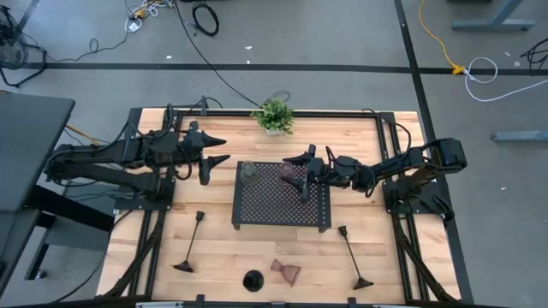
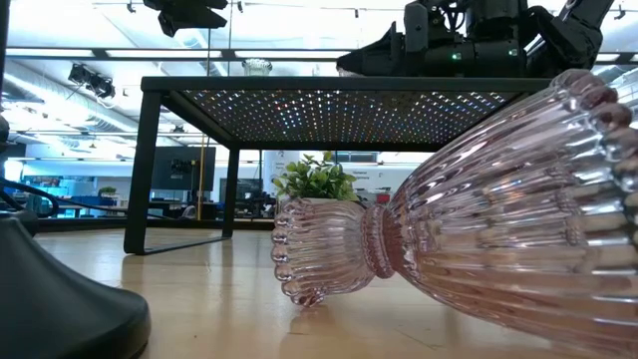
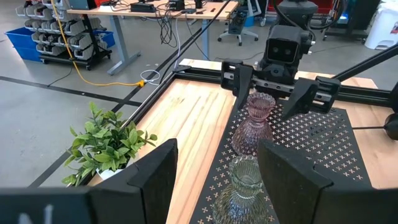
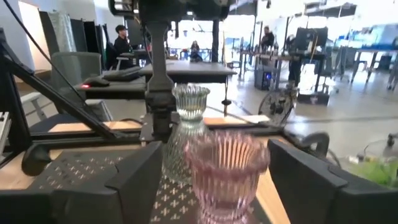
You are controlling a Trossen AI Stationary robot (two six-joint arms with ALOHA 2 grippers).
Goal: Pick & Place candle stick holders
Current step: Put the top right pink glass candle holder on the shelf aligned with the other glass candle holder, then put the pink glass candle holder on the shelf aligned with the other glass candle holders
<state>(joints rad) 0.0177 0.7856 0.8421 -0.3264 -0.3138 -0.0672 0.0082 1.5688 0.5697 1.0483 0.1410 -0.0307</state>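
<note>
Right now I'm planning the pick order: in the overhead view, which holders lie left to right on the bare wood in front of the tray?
tall black holder → squat black holder → pinkish glass holder, on its side → second tall black holder

Greenish holder (image 1: 248, 171) and pink one stand near the tray's (image 1: 278, 214) far edge.

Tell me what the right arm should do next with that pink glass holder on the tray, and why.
Probably lift or back the right gripper away. The pink holder stands upright on the black tray beside the greenish holder, and the fingers are spread either side of it rather than clamped, so it looks placed.
</note>
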